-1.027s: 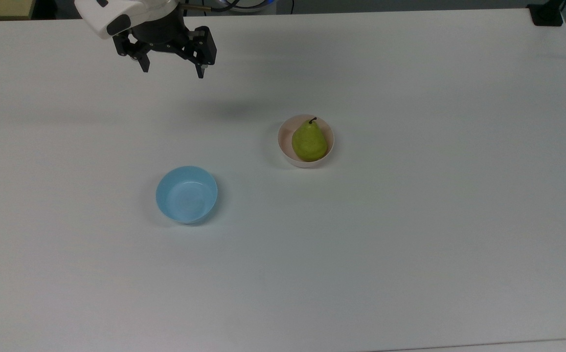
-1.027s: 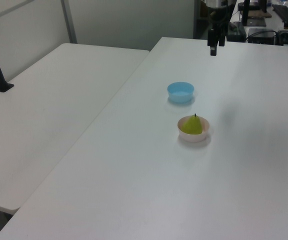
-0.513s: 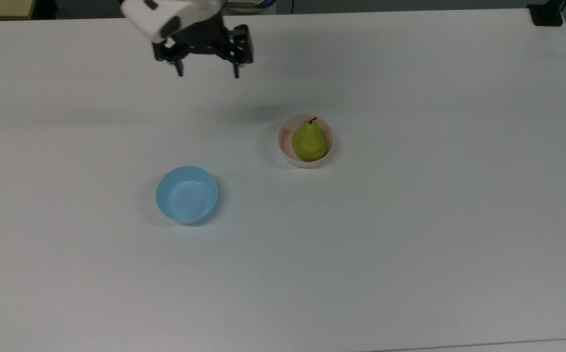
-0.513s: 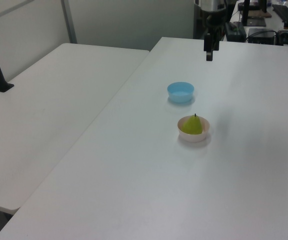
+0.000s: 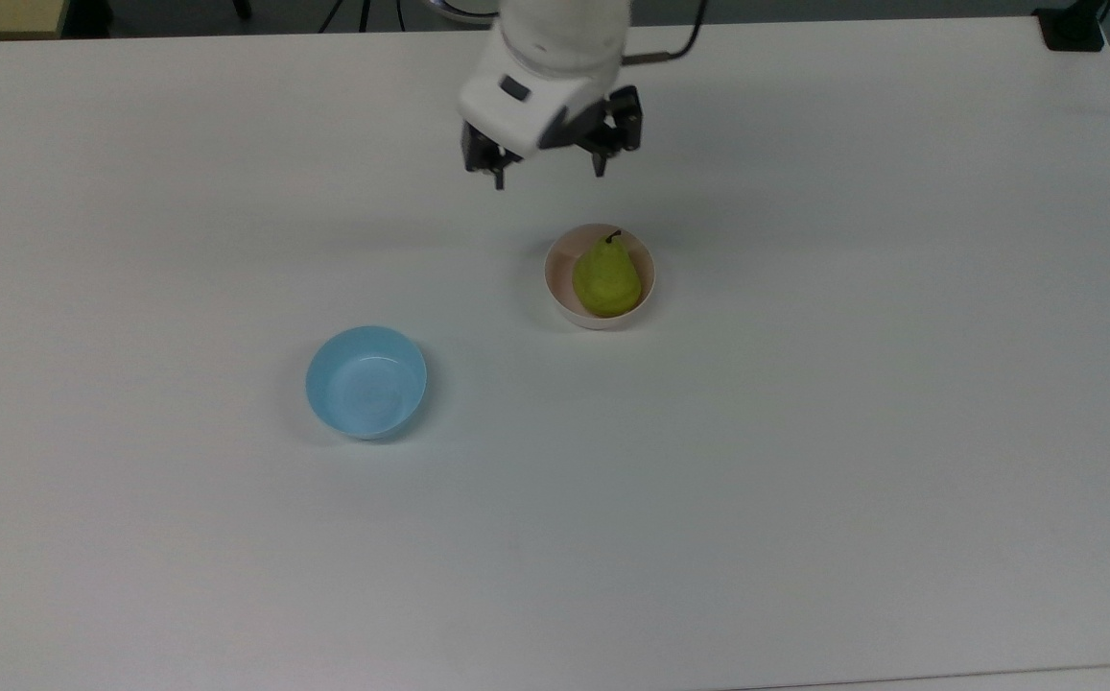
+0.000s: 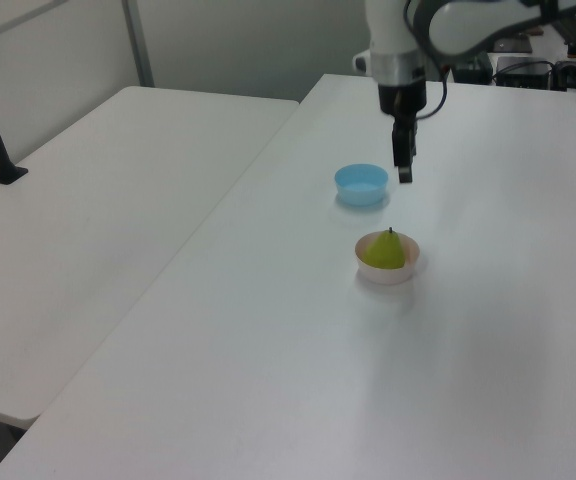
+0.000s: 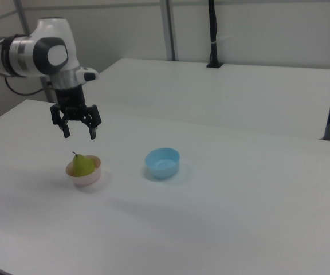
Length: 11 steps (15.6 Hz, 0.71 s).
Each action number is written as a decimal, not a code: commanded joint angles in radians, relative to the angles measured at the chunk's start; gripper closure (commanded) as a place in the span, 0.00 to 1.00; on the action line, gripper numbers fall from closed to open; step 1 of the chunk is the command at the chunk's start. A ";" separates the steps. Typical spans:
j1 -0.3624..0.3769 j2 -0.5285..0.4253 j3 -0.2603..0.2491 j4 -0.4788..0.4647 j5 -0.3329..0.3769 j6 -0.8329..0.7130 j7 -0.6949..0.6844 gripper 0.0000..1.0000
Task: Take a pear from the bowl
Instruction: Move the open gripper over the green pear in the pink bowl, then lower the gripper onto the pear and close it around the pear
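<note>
Right view: pear point(image 7: 83, 165) in bowl point(image 7: 85, 177), below spread jaws.

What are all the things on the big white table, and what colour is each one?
pear: one, yellow-green with a short dark stem, sitting in the pink bowl.
pink bowl: one, pale pink inside and whitish outside, near the middle of the table, to the top view's right of the blue bowl.
blue bowl: one, light blue, nothing in it, standing apart from the pink bowl.
table: one, white, under both bowls.
second table: one, white, beside the first one.
black pole: one, standing on the second table.
gripper: one, black on a white arm, fingers open, hanging in the air near the pink bowl and touching nothing.
</note>
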 commanded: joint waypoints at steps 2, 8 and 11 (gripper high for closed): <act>0.078 0.113 -0.026 -0.003 -0.015 0.093 -0.004 0.00; 0.112 0.227 -0.022 -0.010 -0.035 0.202 0.003 0.00; 0.112 0.232 -0.019 -0.024 -0.067 0.207 -0.007 0.07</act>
